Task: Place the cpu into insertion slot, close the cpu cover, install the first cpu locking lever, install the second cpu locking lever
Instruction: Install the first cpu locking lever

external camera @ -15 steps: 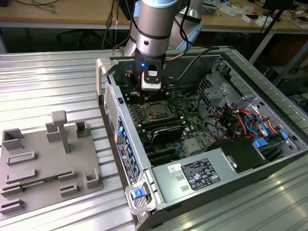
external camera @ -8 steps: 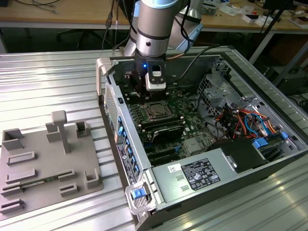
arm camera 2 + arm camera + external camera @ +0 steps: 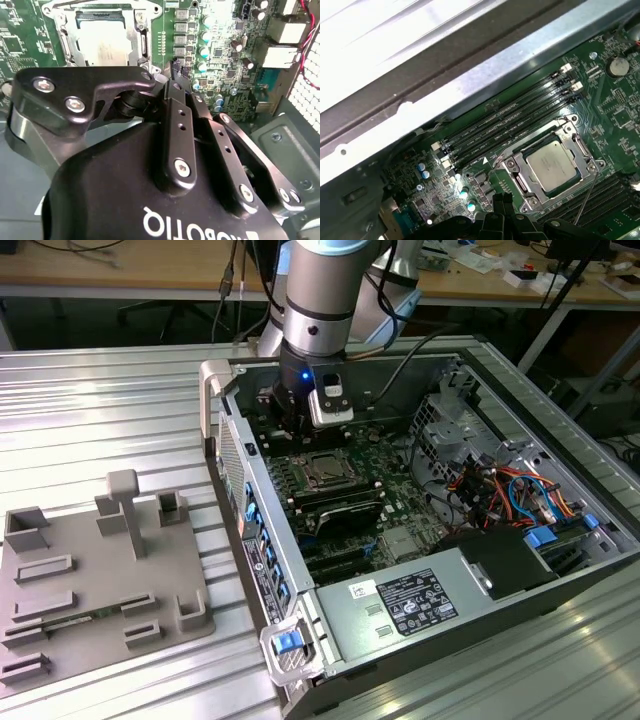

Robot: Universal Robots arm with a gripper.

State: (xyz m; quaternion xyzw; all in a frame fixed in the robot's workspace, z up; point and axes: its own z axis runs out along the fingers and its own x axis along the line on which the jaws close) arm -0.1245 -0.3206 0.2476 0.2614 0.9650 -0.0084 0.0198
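Observation:
The cpu (image 3: 552,162) lies flat in the insertion slot (image 3: 322,471) on the green board, its silvery face up. The cpu cover (image 3: 519,176) rests down around it as a metal frame, and the chip (image 3: 102,42) shows through the open centre of the frame (image 3: 67,37). A thin lever rod (image 3: 585,199) angles away from one side of the socket. My gripper (image 3: 177,67) hovers just beside the socket, over small capacitors. It is shut with nothing between its fingers. In the exterior view the gripper (image 3: 290,428) is at the far end of the case, behind the socket.
Long black memory slots (image 3: 510,125) run beside the socket, next to the case's metal wall (image 3: 470,75). Coloured cables (image 3: 500,490) and a drive cage fill the case at the exterior view's right. The power supply (image 3: 400,605) lies at the front. A grey fixture plate (image 3: 90,580) sits outside the case.

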